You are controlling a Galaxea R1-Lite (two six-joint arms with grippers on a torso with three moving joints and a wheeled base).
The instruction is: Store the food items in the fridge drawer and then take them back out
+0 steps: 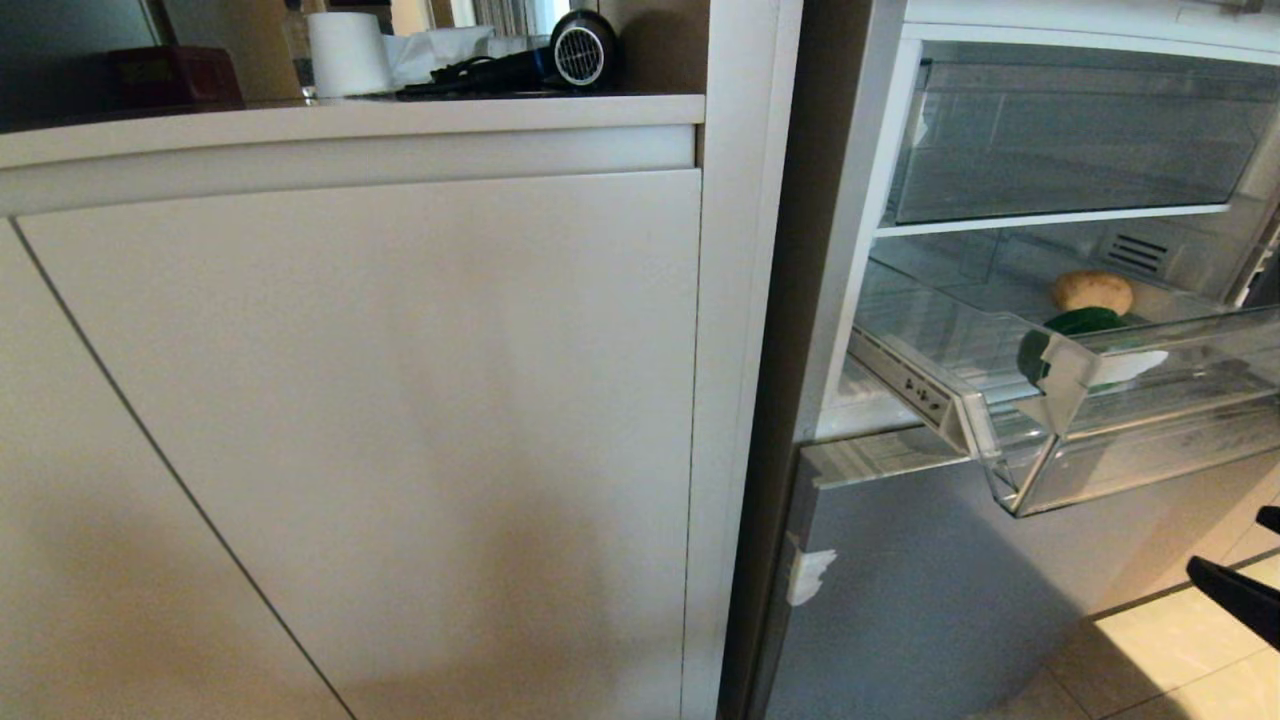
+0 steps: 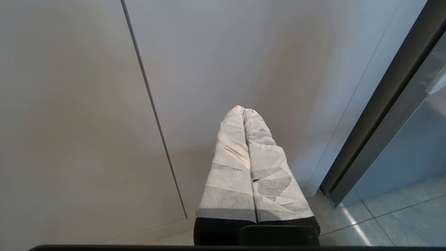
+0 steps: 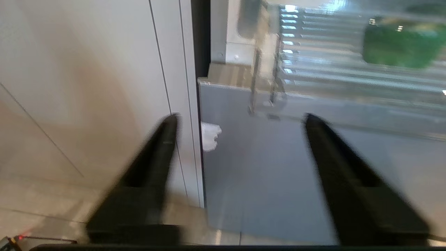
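The fridge drawer (image 1: 1120, 440) was pulled out, its clear ribbed-bottom bin sticking out toward the robot and to the right in head view, long axis running across the fridge front. Inside, the green bell pepper (image 1: 1075, 335) lay near the front wall of the bin, partly hidden by a white bracket on that wall; which way its stem pointed couldn't be told. The tan potato-like lump (image 1: 1092, 291) sat just behind the pepper, nearer the back, long axis roughly side to side. In right wrist view the pepper (image 3: 400, 48) showed as a green blur through the ribbed bin floor.

Above the bin was a closed clear upper drawer (image 1: 1080, 140). Below it was the lowest blue-grey panel (image 1: 930, 590) w/ a white tape scrap (image 1: 808, 575) at its left edge. To the left stood a white cabinet (image 1: 380, 420); on its top were a paper roll (image 1: 347, 53) and a black hair dryer (image 1: 560, 55). Tiled floor (image 1: 1170, 660) at lower right. Nothing stood betw. the bin's open top and the food.

Right gripper (image 3: 240, 118) was low, below the bin, in front of the lower panel; only a black tip showed at the head view's right edge. Its black fingers (image 3: 153, 164) were spread wide apart, holding nothing, touching nothing. Left gripper (image 2: 244, 111) hung parked facing the cabinet door, its tape-wrapped fingers (image 2: 230, 167) pressed together, empty.
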